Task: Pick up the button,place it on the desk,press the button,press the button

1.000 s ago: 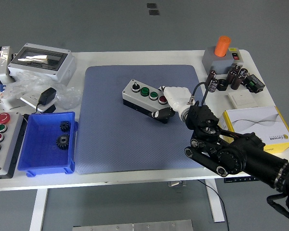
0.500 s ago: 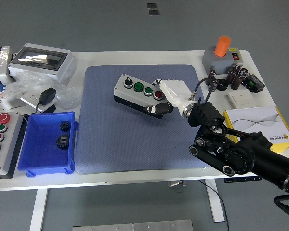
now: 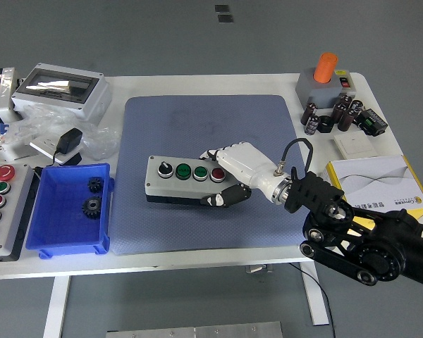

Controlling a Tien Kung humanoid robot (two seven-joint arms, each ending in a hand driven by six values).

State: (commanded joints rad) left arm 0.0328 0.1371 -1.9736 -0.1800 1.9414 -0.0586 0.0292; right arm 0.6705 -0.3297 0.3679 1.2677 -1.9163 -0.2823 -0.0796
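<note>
Above blue mat (image 3: 197,225): right hand (image 3: 234,172) grips button box (image 3: 180,181).

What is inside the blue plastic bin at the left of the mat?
Two small black gears lie in the blue plastic bin, near its right wall. The rest of the floor looks bare; the strip behind the near wall is hidden.

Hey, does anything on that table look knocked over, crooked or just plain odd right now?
Nothing stands out. The button box is held up above the blue mat, the right hand gripping its right end. Two gears lie in the blue bin. Nothing looks tipped or spilled.
</note>
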